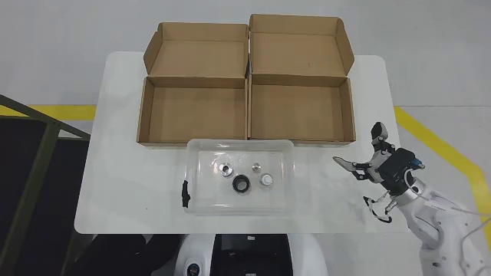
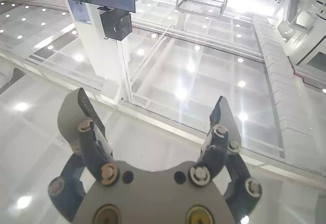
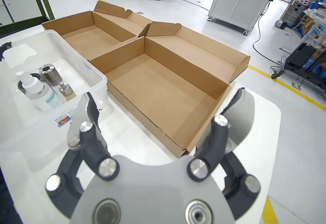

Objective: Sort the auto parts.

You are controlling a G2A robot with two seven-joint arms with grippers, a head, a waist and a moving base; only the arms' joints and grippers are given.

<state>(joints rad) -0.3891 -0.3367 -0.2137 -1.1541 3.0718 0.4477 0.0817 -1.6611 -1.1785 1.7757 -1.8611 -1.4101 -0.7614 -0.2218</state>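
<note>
A clear plastic bin (image 1: 201,199) sits at the table's front centre. It holds a metal cylinder (image 1: 225,170), a black ring (image 1: 242,185), a small brass-topped part (image 1: 257,168) and a white spray bottle (image 1: 266,179). The right wrist view shows the bin (image 3: 98,77), the cylinder (image 3: 49,74), the bottle (image 3: 38,90) and the brass part (image 3: 65,90) standing upright. My right gripper (image 1: 360,147) (image 3: 164,92) hangs open and empty over the table to the right of the bin. My left gripper (image 2: 150,95) is open, empty, and faces out into the room.
Two open, empty cardboard boxes stand side by side behind the bin, the left box (image 1: 192,115) and the right box (image 1: 299,113), lids folded back. The white table (image 1: 115,192) has bare room on both sides of the bin. A green cart (image 1: 31,138) stands left of the table.
</note>
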